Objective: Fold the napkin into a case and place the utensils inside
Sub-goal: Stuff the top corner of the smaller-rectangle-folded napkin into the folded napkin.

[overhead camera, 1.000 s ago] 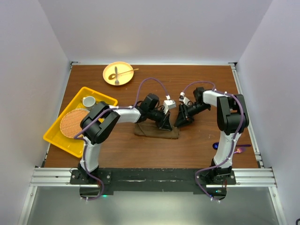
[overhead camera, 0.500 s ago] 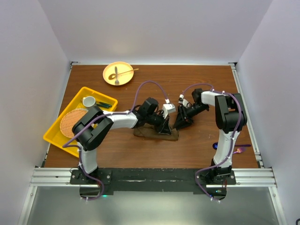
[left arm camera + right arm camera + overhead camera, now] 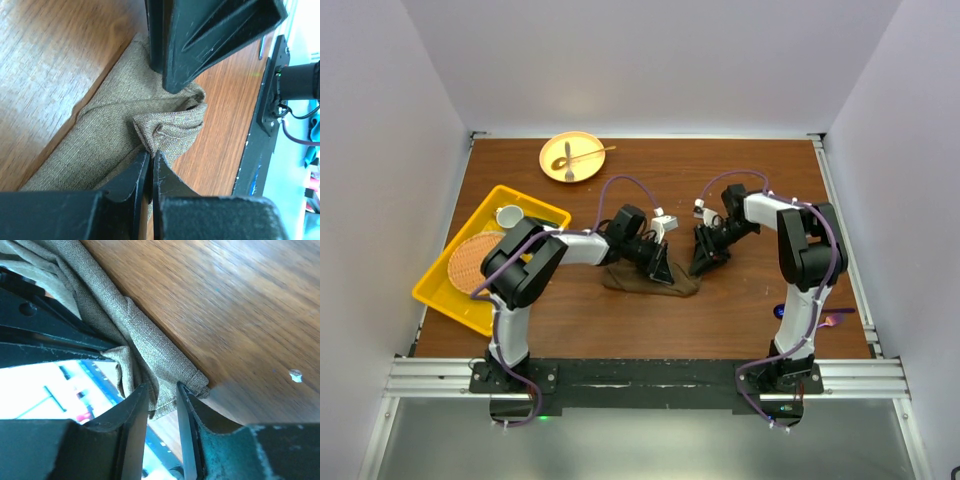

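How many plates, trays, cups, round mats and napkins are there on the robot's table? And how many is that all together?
Yellow plate: 1
Yellow tray: 1
White cup: 1
Round woven mat: 1
Olive-brown napkin: 1
Total: 5

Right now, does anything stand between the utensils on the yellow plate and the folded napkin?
Only bare table lies between utensils and napkin; the left arm reaches over that path, and the left gripper and right gripper sit at the cloth.
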Robot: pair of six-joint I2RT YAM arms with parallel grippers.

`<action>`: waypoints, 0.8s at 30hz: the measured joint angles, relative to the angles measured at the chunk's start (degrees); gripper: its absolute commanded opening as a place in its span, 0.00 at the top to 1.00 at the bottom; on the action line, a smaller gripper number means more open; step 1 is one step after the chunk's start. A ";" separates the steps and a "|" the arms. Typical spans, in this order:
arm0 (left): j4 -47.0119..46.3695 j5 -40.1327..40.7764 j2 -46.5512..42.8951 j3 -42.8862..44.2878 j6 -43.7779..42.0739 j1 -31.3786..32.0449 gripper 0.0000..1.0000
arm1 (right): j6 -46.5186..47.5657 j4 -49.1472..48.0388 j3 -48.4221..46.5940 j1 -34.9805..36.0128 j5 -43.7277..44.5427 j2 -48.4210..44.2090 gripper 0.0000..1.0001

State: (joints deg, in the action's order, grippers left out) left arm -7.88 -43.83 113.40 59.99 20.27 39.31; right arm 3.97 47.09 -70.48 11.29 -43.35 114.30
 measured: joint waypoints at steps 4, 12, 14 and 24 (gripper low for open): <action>1.53 -0.07 0.55 1.18 0.28 0.02 1.00 | 1.97 -1.90 0.02 0.98 1.92 -2.19 0.79; 3.48 -0.33 1.25 2.67 0.26 0.13 1.00 | 4.94 -4.92 0.00 4.55 5.25 -8.85 0.87; 3.93 -0.33 1.42 2.95 0.26 0.13 1.00 | 5.38 -5.55 0.00 5.95 6.54 -9.62 0.86; 4.72 -0.48 1.88 3.56 0.37 0.11 1.00 | 5.53 -11.96 6.71 9.53 13.99 -14.43 0.73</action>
State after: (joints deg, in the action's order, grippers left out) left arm -3.16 -44.31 115.28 63.55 20.64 39.42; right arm 9.50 35.14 -63.77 20.82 -29.36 99.88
